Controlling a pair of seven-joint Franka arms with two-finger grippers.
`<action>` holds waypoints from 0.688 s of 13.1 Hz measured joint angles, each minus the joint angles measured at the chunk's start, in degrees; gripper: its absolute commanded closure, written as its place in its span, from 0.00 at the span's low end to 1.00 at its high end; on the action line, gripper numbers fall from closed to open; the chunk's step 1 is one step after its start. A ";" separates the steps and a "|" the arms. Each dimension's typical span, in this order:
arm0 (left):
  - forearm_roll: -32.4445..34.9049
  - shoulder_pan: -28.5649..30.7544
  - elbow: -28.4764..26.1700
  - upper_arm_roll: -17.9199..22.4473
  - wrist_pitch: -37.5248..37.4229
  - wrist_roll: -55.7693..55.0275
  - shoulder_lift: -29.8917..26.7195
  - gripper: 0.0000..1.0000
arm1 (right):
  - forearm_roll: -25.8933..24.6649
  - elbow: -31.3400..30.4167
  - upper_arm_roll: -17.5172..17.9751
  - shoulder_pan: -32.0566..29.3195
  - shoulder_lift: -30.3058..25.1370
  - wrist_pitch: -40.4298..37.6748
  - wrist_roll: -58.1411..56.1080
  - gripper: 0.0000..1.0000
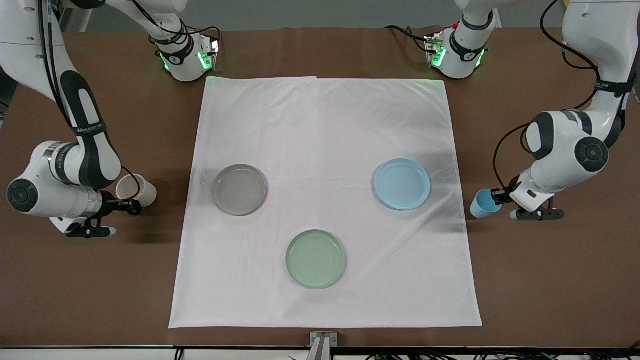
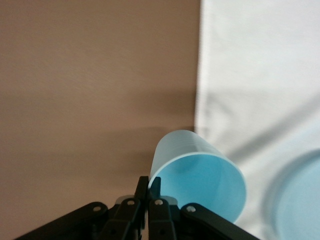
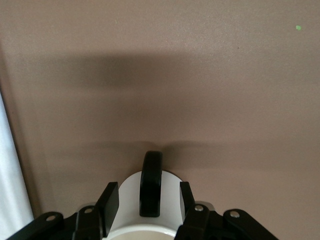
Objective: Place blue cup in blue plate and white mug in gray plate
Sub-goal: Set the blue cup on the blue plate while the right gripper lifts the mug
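Fingers point(image 2: 148, 192) pinch blue cup's point(image 2: 200, 175) rim; right pair point(image 3: 150, 200) brackets white mug point(image 3: 145, 210).

Front view: high above the table edge, facing both robot bases, taking in the whole white cloth point(image 1: 325, 200) and brown table point(image 1: 550, 280). Left wrist view: close, looking down past the left gripper point(image 2: 148, 192) at the blue cup point(image 2: 200, 175), cloth edge and blue plate point(image 2: 300, 200) rim, all shared with the front view. Right wrist view: close over the white mug point(image 3: 145, 210) on bare table by the cloth's edge.
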 measured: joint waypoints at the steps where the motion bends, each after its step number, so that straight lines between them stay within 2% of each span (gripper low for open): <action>1: 0.00 -0.07 -0.01 -3.03 -2.28 -4.74 -1.25 1.00 | 0.00 0.01 0.05 0.00 0.00 0.00 -0.02 0.61; 3: 0.01 -0.57 -0.10 -9.36 -3.97 -15.84 -2.34 1.00 | 0.00 0.05 0.10 0.01 0.00 0.00 -0.03 0.63; 5: 0.01 -2.10 -0.28 -13.68 -4.08 -24.71 -1.94 0.99 | 0.00 0.06 0.13 0.01 0.00 0.00 -0.06 0.75; 9: 0.01 -8.53 -0.41 -14.40 -4.05 -34.27 1.79 0.95 | 0.00 0.07 0.24 0.04 0.00 0.00 -0.09 0.95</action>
